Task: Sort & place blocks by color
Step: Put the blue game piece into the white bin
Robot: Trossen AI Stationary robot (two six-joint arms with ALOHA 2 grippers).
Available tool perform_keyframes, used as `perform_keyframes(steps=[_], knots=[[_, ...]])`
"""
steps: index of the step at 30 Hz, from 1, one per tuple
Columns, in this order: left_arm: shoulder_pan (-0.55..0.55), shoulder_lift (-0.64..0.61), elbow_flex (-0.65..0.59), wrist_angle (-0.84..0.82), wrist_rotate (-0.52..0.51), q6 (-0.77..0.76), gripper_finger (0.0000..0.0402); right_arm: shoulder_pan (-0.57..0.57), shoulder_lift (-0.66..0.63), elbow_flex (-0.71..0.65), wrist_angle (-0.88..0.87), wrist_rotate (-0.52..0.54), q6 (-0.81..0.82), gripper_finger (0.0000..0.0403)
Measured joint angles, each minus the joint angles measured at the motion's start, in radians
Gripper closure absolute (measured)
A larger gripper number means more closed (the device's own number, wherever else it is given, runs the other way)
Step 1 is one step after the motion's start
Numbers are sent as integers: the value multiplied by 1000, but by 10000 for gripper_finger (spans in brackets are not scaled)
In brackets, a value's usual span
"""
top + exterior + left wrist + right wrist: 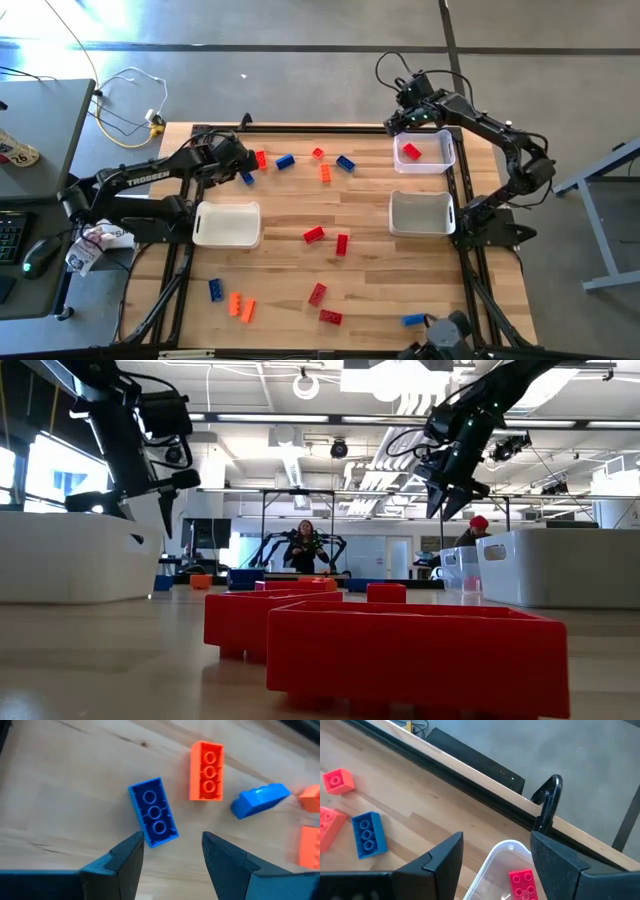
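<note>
Red, orange and blue blocks lie scattered flat on the wooden table (300,210). My left gripper (242,168) hangs open over the far left of the table. Just beyond its fingertips (172,851) lies a blue block (153,812), hollow side up, untouched. An orange block (206,771) and a second blue block (260,800) lie past it. My right gripper (405,120) stands open above the far rim of a clear bin (495,865). One red block (524,884) lies in that bin. Both grippers hold nothing.
A white bin (227,223) stands at the left and another white bin (420,212) at the right, below the clear bin (423,152). More blocks lie mid-table (314,234) and along the near edge (241,306). A black frame rail (470,775) borders the table's far side.
</note>
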Motion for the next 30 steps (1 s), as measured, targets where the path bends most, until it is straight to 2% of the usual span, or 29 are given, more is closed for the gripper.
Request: perform_keyframes(steps=[22, 30], knots=[[0, 205, 0, 73, -10, -156, 213, 8, 0, 0, 47, 0, -67, 187], [0, 260, 0, 131, -3, -160, 213, 8, 0, 0, 48, 0, -93, 187]])
